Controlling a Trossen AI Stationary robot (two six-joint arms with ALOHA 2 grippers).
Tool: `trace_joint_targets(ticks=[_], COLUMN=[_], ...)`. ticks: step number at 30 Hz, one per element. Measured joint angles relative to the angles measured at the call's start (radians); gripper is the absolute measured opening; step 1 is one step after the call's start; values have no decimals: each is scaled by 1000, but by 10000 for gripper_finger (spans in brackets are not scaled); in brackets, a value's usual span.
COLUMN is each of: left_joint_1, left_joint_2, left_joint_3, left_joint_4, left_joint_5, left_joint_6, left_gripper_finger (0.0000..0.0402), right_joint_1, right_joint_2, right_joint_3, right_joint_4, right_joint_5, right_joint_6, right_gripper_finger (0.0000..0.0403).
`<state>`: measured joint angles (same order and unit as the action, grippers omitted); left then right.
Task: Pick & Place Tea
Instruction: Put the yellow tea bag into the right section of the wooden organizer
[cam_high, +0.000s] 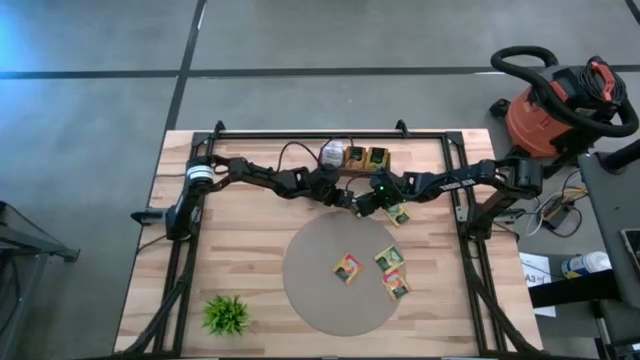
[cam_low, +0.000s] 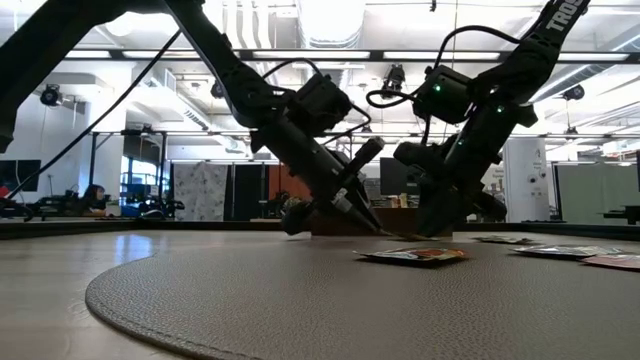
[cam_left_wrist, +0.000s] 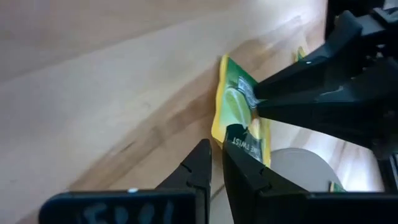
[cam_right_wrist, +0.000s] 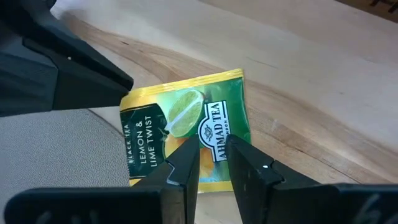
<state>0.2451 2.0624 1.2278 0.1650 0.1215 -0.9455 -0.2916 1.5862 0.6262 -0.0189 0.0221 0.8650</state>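
On the wooden counter (cam_high: 250, 250) lies one round grey mat (cam_high: 310, 290) carrying three tea sachets (cam_high: 347, 267), and a fourth, green-and-yellow sachet (cam_high: 398, 214) sits on bare wood just past the mat's far edge, right of centre. One small green plant (cam_high: 227, 314) stands by the near left corner. Both claws meet at a fifth sachet, left of the fourth: the left claw (cam_left_wrist: 216, 163) narrowed at its edge, the right claw (cam_right_wrist: 214, 151) slightly parted over its face; whether either grips it I cannot tell.

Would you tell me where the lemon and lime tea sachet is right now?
In the high view, the lemon and lime sachet lies on the wood beside the round mat's far edge, where the claws meet.
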Motion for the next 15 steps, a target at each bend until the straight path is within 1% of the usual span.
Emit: trace_joint_targets(ticks=[6, 9, 15], left_joint_1=[24, 29, 5], left_joint_2=[-13, -13, -13], left_joint_3=[-6, -6, -6], left_joint_4=[1, 0, -1], left_joint_5=[-1, 12, 23], left_joint_6=[1, -25, -58], left_gripper_finger=[35, 35, 35], right_joint_1=[0, 0, 0], right_joint_2=[0, 0, 0], right_joint_3=[0, -1, -3], right_joint_4=[0, 0, 0], right_joint_5=[0, 0, 0], right_joint_6=[-1, -1, -1], right_gripper_finger=[82, 82, 82])
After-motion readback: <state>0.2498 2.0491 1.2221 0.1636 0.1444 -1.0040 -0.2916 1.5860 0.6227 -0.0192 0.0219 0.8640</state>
